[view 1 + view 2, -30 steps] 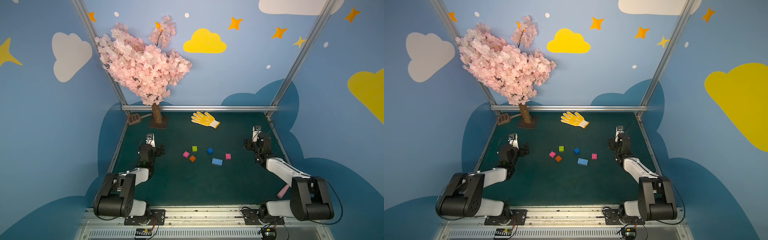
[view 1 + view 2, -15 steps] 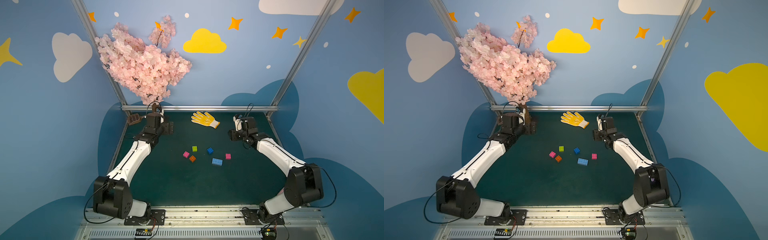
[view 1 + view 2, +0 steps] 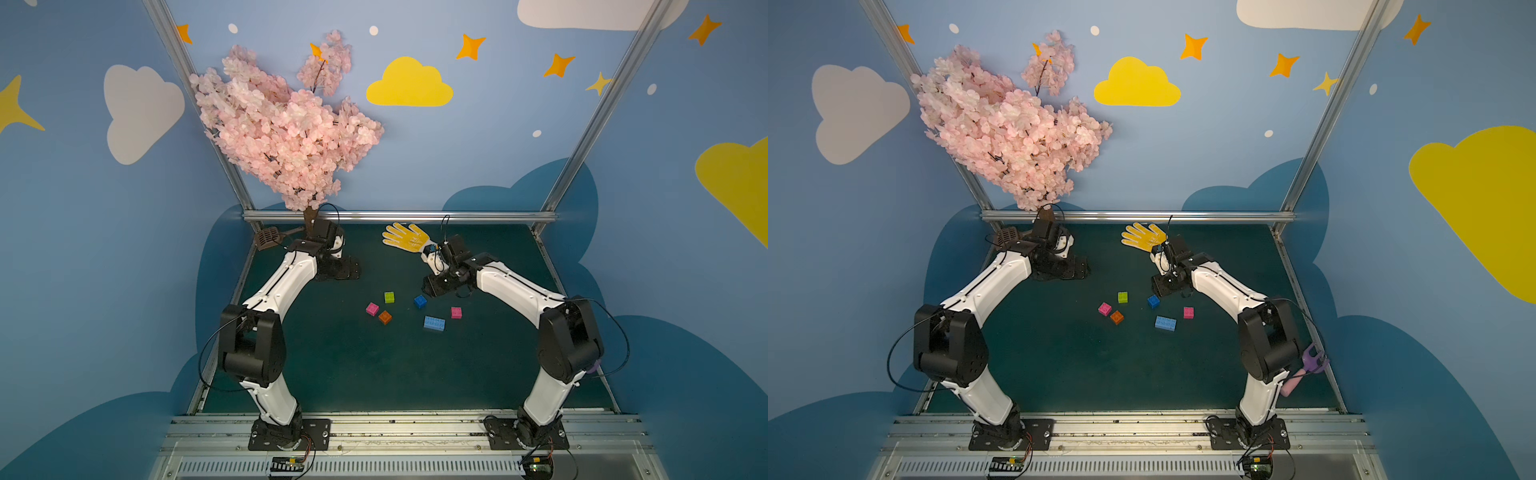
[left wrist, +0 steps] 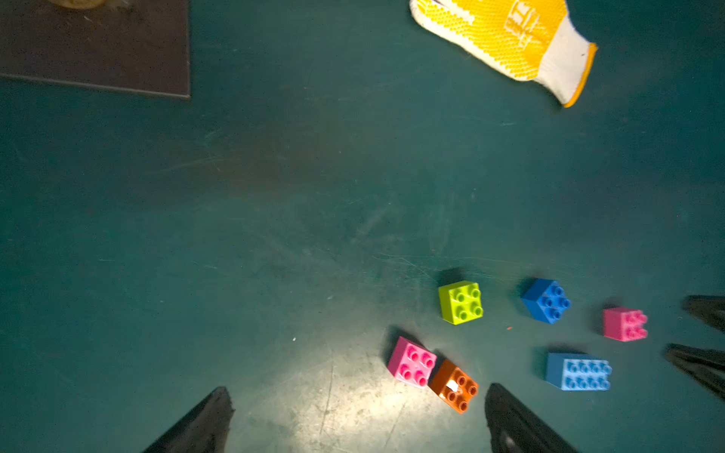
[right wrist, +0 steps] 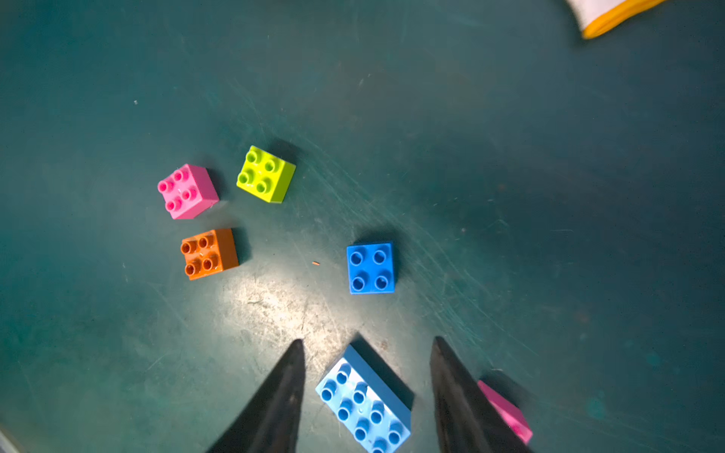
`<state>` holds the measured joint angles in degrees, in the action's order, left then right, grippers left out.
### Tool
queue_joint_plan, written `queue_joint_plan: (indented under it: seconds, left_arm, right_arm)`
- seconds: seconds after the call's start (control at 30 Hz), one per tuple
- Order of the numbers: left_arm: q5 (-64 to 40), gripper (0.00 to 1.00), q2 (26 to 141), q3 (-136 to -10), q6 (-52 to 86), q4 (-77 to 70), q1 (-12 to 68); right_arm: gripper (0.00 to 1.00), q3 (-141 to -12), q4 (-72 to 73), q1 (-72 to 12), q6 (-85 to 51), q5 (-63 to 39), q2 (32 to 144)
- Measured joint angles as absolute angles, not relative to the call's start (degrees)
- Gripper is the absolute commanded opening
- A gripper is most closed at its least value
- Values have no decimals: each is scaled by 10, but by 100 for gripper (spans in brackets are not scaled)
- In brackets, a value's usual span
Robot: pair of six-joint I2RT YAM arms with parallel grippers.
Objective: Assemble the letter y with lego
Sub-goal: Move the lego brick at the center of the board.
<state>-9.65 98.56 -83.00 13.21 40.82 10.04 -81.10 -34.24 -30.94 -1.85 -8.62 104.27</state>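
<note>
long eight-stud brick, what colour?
Light blue. The long brick shows best in the right wrist view, studs up.

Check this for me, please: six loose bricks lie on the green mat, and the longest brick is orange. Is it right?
One detail is wrong. Six loose bricks lie on the green mat, but the longest brick is light blue, not orange; the orange brick is a short square one. The right wrist view shows it.
</note>
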Motion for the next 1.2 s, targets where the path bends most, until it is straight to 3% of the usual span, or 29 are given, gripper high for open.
queue_joint_plan:
  seconds: [0.27, 0.43, 1.2]
  left_arm:
    - [-220, 100, 956, -758, 200, 345, 21]
    - [-221, 100, 916, -708, 229, 315, 19]
    - [-149, 100, 886, -728, 170, 325, 98]
  right_arm:
    - [53, -819, -409, -328, 37, -88, 1060]
    - [54, -787, -433, -348, 67, -93, 1051]
    - [55, -753, -448, -372, 95, -27, 1082]
